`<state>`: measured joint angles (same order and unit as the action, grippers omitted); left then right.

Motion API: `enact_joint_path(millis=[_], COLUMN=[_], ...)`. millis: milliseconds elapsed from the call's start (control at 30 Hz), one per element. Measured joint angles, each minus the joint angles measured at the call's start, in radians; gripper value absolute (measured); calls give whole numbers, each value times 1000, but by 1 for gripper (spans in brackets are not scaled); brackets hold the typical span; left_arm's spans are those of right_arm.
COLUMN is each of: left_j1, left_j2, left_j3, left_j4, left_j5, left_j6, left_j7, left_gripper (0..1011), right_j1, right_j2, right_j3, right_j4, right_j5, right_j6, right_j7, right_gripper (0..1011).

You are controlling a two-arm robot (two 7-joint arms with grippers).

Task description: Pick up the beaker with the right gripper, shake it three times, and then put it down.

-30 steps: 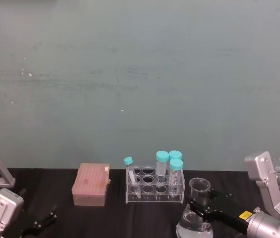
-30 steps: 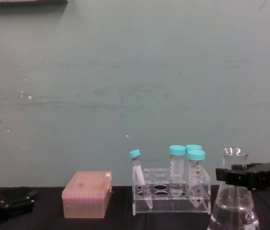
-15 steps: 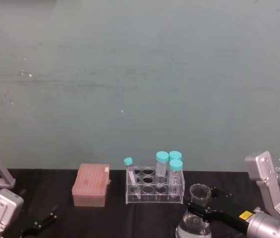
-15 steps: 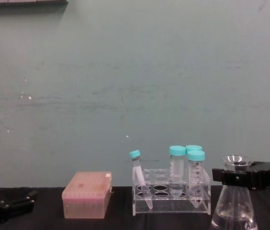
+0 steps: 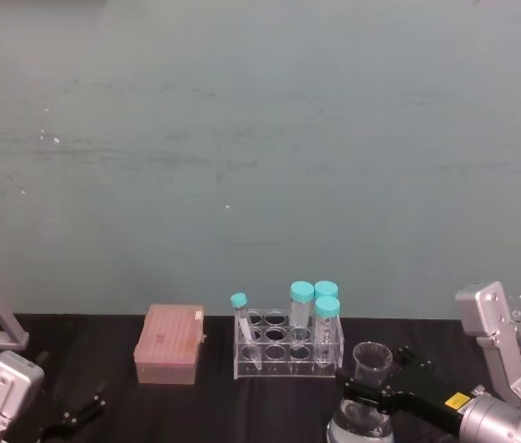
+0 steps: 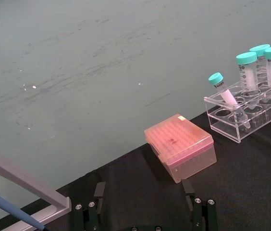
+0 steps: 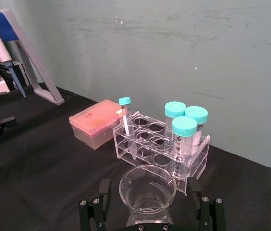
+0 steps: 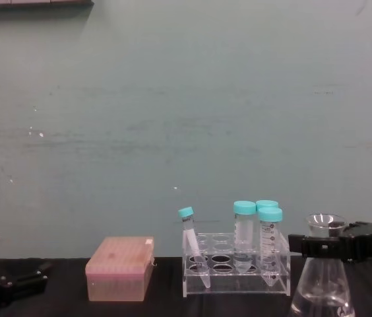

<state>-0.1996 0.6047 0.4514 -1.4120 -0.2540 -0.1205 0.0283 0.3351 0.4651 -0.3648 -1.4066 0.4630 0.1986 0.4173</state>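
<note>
The clear tube rack (image 5: 288,346) serves as the reference point on the black table (image 5: 196,406). It carries three large teal-capped tubes (image 8: 244,228) standing upright at its right end and one slim teal-capped tube (image 8: 191,241) leaning at its left end.

The beaker (image 8: 322,281), a clear conical flask with liquid in its wide base, stands to the right of the rack and nearer the robot, its flared mouth about level with the tube caps in the chest view. Whether its base rests on the table cannot be told, as the bottom falls outside the views.

The right gripper (image 8: 328,246) reaches in from the right of the rack and spans the flask's neck just below the rim. From the right wrist view the black fingers (image 7: 100,202) sit apart on either side of the neck with a visible gap, so the jaws are spread and not clamping.

A pink lidded tip box (image 5: 169,343) sits left of the rack, apart from it.

The left gripper (image 8: 8,285) rests low, far left of the rack beyond the pink box; its fingers (image 6: 97,197) are spread and hold nothing.
</note>
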Motion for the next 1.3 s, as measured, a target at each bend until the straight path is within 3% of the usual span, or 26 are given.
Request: enact_joint_path(millis=[300, 467, 567, 600, 633, 667, 700, 867, 1067, 1300], left_j1=[0, 0, 0, 0, 0, 0, 0, 0, 0, 0], left_j2=[0, 0, 0, 0, 0, 0, 0, 0, 0, 0], left_j3=[0, 0, 0, 0, 0, 0, 0, 0, 0, 0], left_j4=[0, 0, 0, 0, 0, 0, 0, 0, 0, 0], left_j5=[0, 0, 0, 0, 0, 0, 0, 0, 0, 0], left_j6=[0, 0, 0, 0, 0, 0, 0, 0, 0, 0], left_j7=[0, 0, 0, 0, 0, 0, 0, 0, 0, 0], left_gripper=[1000, 1000, 1000, 1000, 1000, 1000, 1000, 1000, 1000, 1000], right_j1=[-15, -34, -49, -53, -60, -60, -65, -70, -84, -97], right_j2=[6, -6, -30, -38, -56, -56, -72, -96, -91, -90], right_j3=[15, 53, 92, 103, 128, 128, 148, 191, 202, 212], right_j4=[-13, -25, -32, -34, -37, -37, -37, -13, 34, 75], right_j5=[16, 58, 62, 57, 35, 35, 1, -115, -173, -191], right_j6=[-82, -178, -260, -277, -304, -304, -322, -316, -283, -277], right_j7=[39, 62, 25, 1, -61, -61, -131, -315, -359, -347], right_gripper=[1003, 1003, 1003, 1003, 1003, 1003, 1003, 1003, 1003, 1002])
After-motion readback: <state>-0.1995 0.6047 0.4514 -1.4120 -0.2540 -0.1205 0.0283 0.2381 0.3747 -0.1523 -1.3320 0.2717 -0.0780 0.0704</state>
